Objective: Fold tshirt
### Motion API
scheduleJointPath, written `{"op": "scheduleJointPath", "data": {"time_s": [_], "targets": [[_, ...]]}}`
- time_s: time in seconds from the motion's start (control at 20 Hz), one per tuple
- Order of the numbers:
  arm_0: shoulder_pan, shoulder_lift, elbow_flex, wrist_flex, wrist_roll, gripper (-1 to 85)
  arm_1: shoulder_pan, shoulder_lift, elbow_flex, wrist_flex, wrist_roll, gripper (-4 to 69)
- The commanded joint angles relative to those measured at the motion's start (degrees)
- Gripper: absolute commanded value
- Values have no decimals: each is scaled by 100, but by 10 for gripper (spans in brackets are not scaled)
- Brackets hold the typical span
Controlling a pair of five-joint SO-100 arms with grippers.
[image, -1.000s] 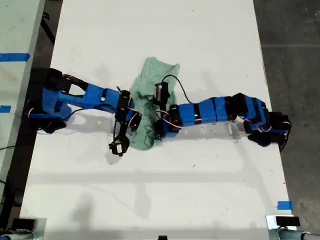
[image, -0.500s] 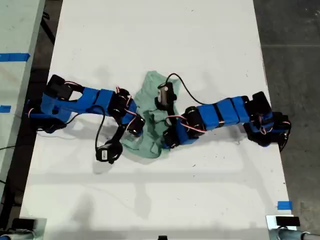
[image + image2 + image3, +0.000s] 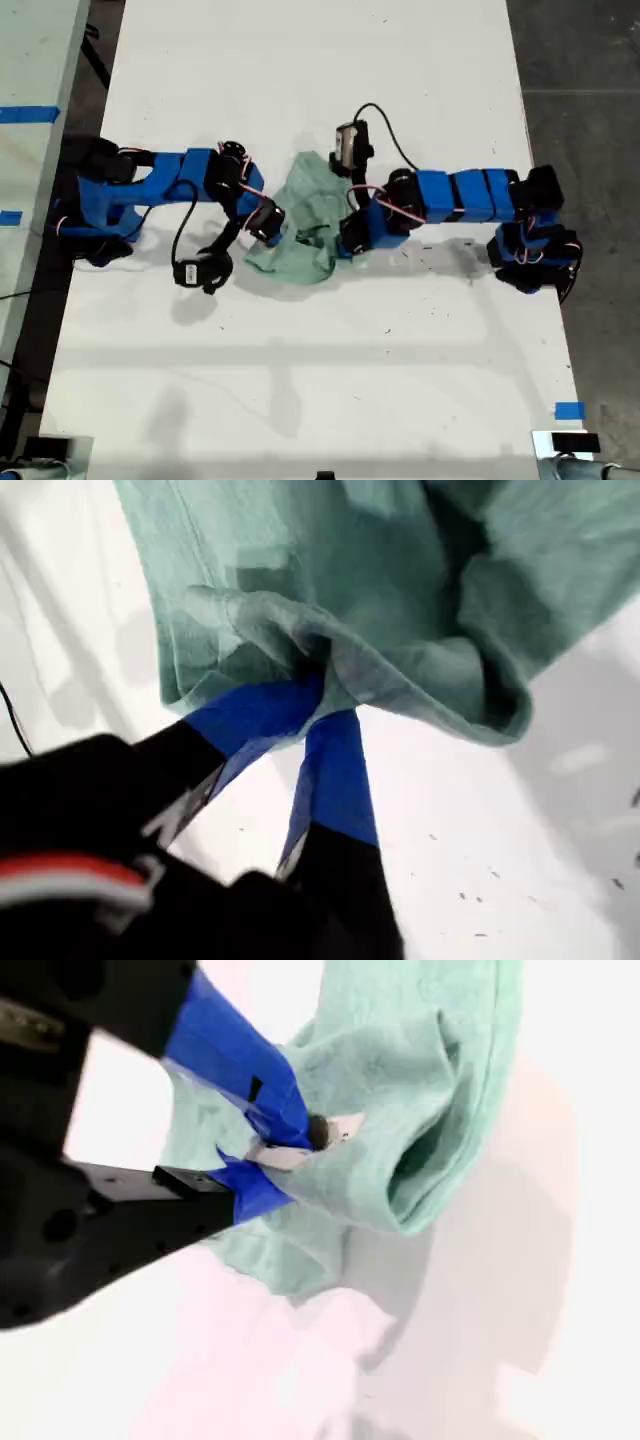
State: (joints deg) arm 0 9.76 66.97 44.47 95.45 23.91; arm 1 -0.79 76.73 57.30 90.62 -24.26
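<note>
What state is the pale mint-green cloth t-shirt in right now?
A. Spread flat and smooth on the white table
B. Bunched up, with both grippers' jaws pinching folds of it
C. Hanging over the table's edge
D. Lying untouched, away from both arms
B: the pale mint-green cloth t-shirt sits crumpled mid-table, and each wrist view shows jaws shut on a fold: my first gripper and my second gripper.

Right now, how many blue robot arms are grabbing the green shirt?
2. My first gripper and my second gripper each pinch the tshirt, one from each side of the exterior view.
</note>
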Motion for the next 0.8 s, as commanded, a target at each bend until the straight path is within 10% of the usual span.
{"op": "scheduleJointPath", "data": {"time_s": [0.0, 0.25, 0.5, 0.6, 0.75], "targets": [[-1239, 598, -237, -26, 993, 0, 1187, 888, 114, 88, -835, -21], [-3067, 18, -299, -905, 2637, 0, 2909, 958, 352, -457, -2259, -21], [-3867, -1362, -281, -2048, 3076, 38, 3771, 861, 2118, -2250, -2865, -17], [-4175, -2021, -360, -2285, 3076, 261, 4008, 220, 2479, -2725, -2716, 93], [-4755, -2558, -439, -2329, 2962, 302, 4271, -1072, 2180, -2672, -2549, 242]]}}
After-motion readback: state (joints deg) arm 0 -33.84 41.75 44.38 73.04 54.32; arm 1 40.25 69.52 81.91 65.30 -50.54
